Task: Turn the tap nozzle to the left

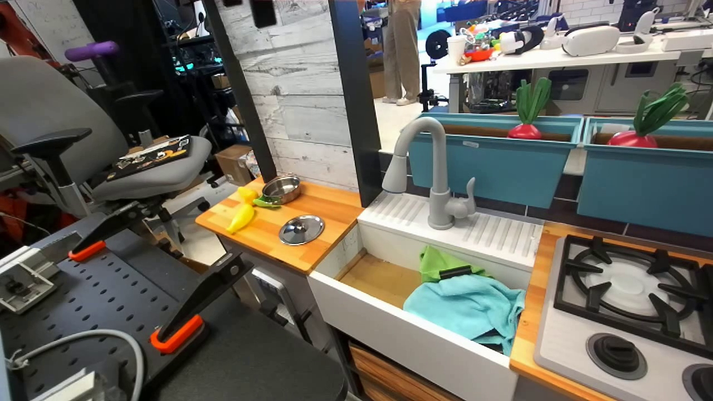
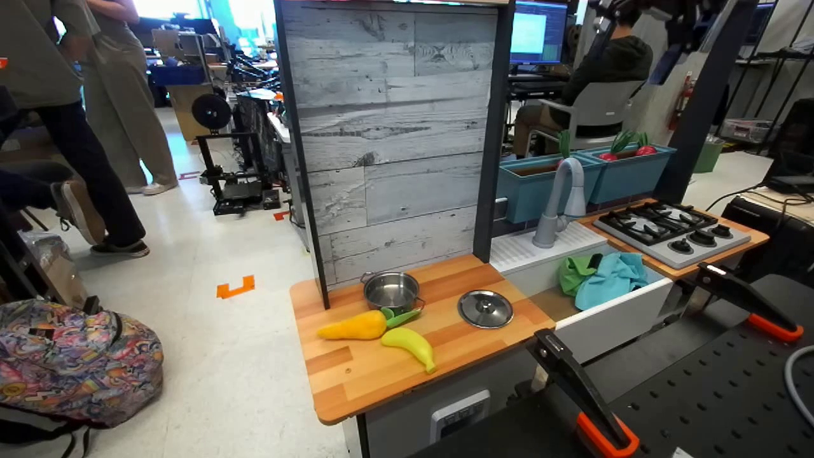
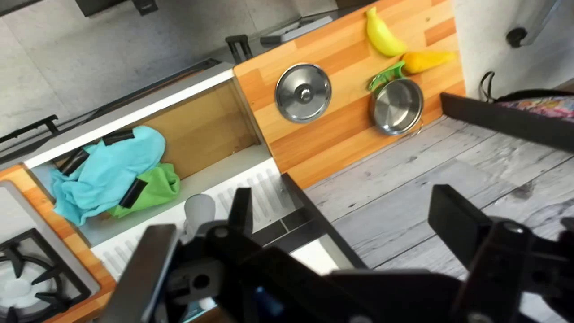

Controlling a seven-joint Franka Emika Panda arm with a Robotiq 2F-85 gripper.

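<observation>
The end effector (image 3: 343, 202) is released: its black fingers (image 3: 457, 222) stand wide apart, and between their edges the wrist view shows a grey plank wall (image 3: 403, 202). Below it, and partly hidden behind it in the wrist view, is the matte grey tap nozzle (image 3: 200, 211); in both exterior views it stands upright, the arch reaching toward the sink (image 1: 412, 342) and its mouth facing down. A side lever (image 1: 462, 207) projects from the base toward the cooktop (image 1: 665, 356). Under the base lies a white ribbed drainboard (image 1: 493, 225); a strip of its ribs parts the base from the dark post (image 1: 357, 100), so open room shows on that flank, while teal planters (image 1: 490, 161) close off the back edge. Past the drainboard's front edge, lower beneath the end effector, the sink opens, a green cloth (image 1: 445, 262) and a blue cloth (image 1: 465, 303) bunched at its cooktop end. Out to one side of the end effector, the wooden desk (image 3: 352, 89) borders the sink; the lid (image 3: 303, 93) lies near that edge, then come the pot (image 3: 397, 106), an orange-yellow carrot (image 3: 428, 61) and a banana (image 3: 384, 35). The cooktop sits on the opposite side. Farthest off, a perforated black panel (image 1: 128, 278) has two clamps (image 1: 203, 298) along its edge.
</observation>
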